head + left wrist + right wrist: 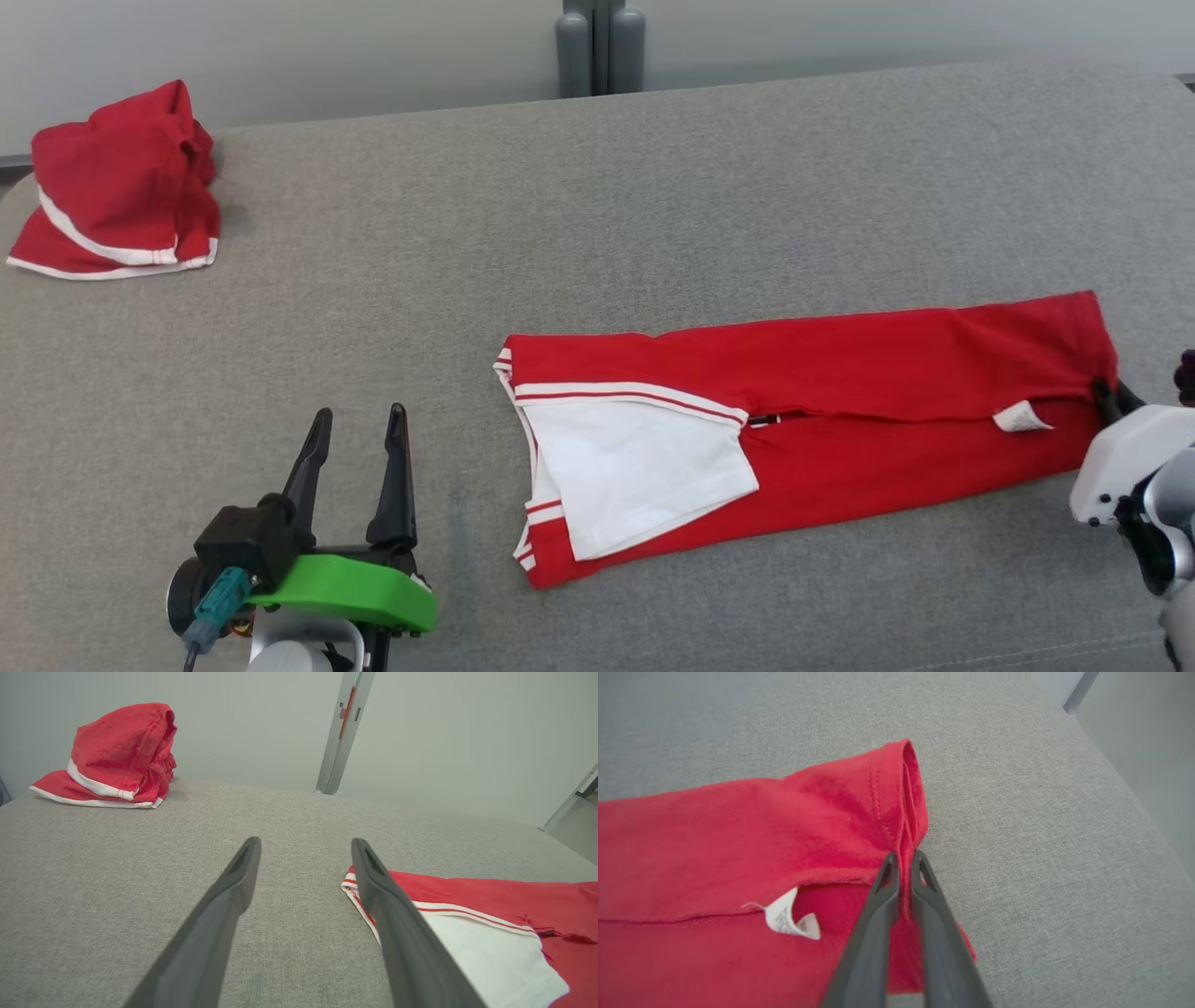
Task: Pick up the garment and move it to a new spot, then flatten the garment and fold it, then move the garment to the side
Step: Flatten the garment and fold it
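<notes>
A red garment with white trim and a white panel lies folded into a long strip across the grey surface, from centre to right. My right gripper is shut on its right hem; in the right wrist view the red hem is pinched between the two dark fingertips of that gripper, next to a small white label. My left gripper stands open at the lower left, apart from the garment's left end, with nothing between its fingers.
A second red garment with white trim sits bunched at the far left corner, also seen as a heap in the left wrist view. A grey post stands behind the padded surface. The surface's right edge lies near my right gripper.
</notes>
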Robot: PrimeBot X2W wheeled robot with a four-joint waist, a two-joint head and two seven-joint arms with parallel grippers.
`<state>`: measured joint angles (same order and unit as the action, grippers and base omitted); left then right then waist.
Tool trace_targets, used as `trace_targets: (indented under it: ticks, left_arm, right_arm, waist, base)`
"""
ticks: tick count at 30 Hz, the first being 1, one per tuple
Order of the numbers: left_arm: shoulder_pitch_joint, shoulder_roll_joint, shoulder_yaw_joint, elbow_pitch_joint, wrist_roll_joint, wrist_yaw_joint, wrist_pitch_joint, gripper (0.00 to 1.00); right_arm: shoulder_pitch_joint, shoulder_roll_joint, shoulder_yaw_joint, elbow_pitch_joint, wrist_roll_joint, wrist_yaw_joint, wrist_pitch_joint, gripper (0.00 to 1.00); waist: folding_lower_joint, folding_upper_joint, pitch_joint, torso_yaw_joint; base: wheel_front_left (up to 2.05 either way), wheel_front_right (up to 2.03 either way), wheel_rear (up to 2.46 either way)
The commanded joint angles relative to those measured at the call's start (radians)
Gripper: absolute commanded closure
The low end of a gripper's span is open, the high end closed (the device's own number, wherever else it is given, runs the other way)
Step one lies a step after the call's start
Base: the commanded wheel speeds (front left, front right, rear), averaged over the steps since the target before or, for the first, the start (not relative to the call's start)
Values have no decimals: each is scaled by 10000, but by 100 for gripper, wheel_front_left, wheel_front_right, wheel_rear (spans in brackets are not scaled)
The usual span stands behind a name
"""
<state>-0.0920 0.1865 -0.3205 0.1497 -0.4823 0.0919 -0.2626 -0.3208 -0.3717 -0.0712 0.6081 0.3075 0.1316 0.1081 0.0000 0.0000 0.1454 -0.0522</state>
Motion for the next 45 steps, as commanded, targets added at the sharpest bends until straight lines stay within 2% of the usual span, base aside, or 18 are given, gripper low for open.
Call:
trace_targets:
  ticks: [1,9,15,19,24,31,40,41,42,45]
  left_arm:
    - [-54,11,54,22,93,-32,-28,0]
    - [-201,-114,57,109,130,-176,-28,0]
    - [-189,-159,214,90,121,-192,-28,0]
    - [-157,-220,351,68,118,-222,-28,0]
    - [-177,-350,465,20,180,-318,-17,0]
    - [-302,-621,544,111,324,-499,-17,0]
    - [-293,-849,774,229,479,-673,-17,0]
    - [-294,-874,797,249,508,-690,-17,0]
    - [-305,-898,805,311,555,-753,-17,0]
    - [-334,-932,770,406,621,-829,-17,0]
  right_arm:
    - [-28,118,156,-239,137,-20,-4,100]
    - [348,808,1687,-2433,1016,-18,455,100]
    - [599,1292,3113,-4143,1413,-18,876,100]
    - [511,1741,4005,-4637,1724,-15,1036,100]
    - [202,2204,4856,-4471,1923,-16,1083,100]
    - [-208,2423,5756,-3559,2082,-15,1008,100]
    - [-613,2520,6540,-2538,2452,-15,947,100]
    - [-687,2533,6635,-2399,2484,-15,851,79]
    - [-784,2621,6892,-2355,2672,-15,630,0]
    - [-810,2622,7149,-2313,2945,-15,279,0]
  waist:
    - [0,0,-6,-198]
    - [0,0,-82,-311]
    - [0,0,-177,85]
    - [0,0,-178,450]
    - [0,0,-91,899]
    - [0,0,53,1470]
    - [0,0,144,1667]
    - [0,0,147,1661]
    - [0,0,138,1641]
    - [0,0,87,1585]
  base:
    - [0,0,0]
    - [0,0,0]
    - [0,0,0]
    - [0,0,0]
    - [0,0,0]
    - [0,0,0]
    - [0,0,0]
    - [0,0,0]
    - [0,0,0]
    - [0,0,0]
